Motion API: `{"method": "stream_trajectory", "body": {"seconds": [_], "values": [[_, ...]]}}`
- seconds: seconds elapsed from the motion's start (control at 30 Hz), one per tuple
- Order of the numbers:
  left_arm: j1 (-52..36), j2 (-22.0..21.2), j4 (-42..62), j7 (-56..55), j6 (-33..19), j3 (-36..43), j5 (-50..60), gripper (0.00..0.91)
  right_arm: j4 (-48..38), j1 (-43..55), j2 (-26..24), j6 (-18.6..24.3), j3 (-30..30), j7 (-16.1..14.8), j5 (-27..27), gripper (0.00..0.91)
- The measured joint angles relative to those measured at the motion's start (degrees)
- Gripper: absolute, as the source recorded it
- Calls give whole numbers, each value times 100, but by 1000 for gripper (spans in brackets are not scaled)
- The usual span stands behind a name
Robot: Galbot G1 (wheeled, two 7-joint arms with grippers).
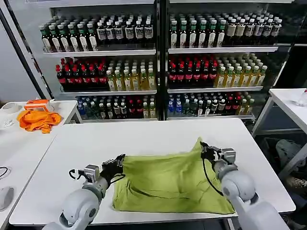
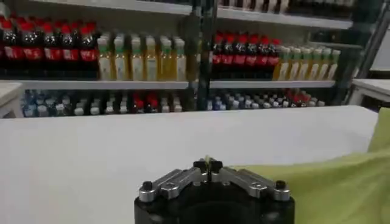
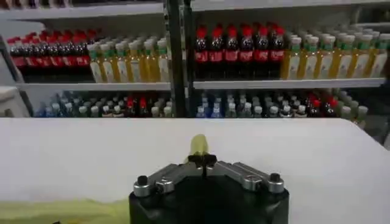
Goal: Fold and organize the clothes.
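The lime yellow-green clothes [image 1: 170, 184] lie partly folded on the white table [image 1: 144, 139], near its front edge. My left gripper [image 1: 118, 160] is shut on the shirt's left far corner. In the left wrist view the left gripper [image 2: 208, 165] pinches a sliver of green fabric [image 2: 329, 182]. My right gripper [image 1: 203, 149] is shut on the shirt's right far corner, which is lifted into a peak. A tuft of the clothes [image 3: 198, 146] sticks out past the closed right gripper [image 3: 202, 161] in the right wrist view.
An orange cloth [image 1: 38, 120] lies on a side table [image 1: 19, 143] at the left. Shelves of bottles [image 1: 158, 62] stand behind the table. Another white table [image 1: 290, 103] is at the right. The far half of the work table is bare.
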Motion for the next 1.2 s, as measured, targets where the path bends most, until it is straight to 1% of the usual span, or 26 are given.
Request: {"method": "stream_trajectory", "body": {"seconds": [0.27, 0.3, 0.33, 0.37, 0.63, 0.83, 1.03, 1.2], "values": [[510, 112, -191, 139, -6, -1, 301, 30, 429, -1031, 118, -27, 549, -26, -163, 0], [559, 109, -193, 155, -8, 12, 344, 81, 445, -1120, 140, -28, 580, -26, -181, 0], [596, 104, -193, 171, -13, 24, 395, 494, 454, -1194, 159, -31, 608, -26, -200, 907], [631, 94, -193, 186, -19, 39, 459, 907, 463, -1265, 183, -35, 631, -23, -228, 907], [798, -16, -159, 189, -51, 100, 875, 907, 547, -1701, 354, -34, 705, -86, -475, 907], [979, -108, -247, 86, -176, 76, 1147, 907, 720, -1990, 468, -16, 830, -102, -695, 907], [1192, -344, -374, -174, -299, 24, 1212, 907, 952, -2294, 584, 13, 976, -113, -873, 907], [1352, -657, -367, -440, -390, 92, 1226, 907, 1084, -2508, 675, 34, 1041, -128, -1003, 907]]}}
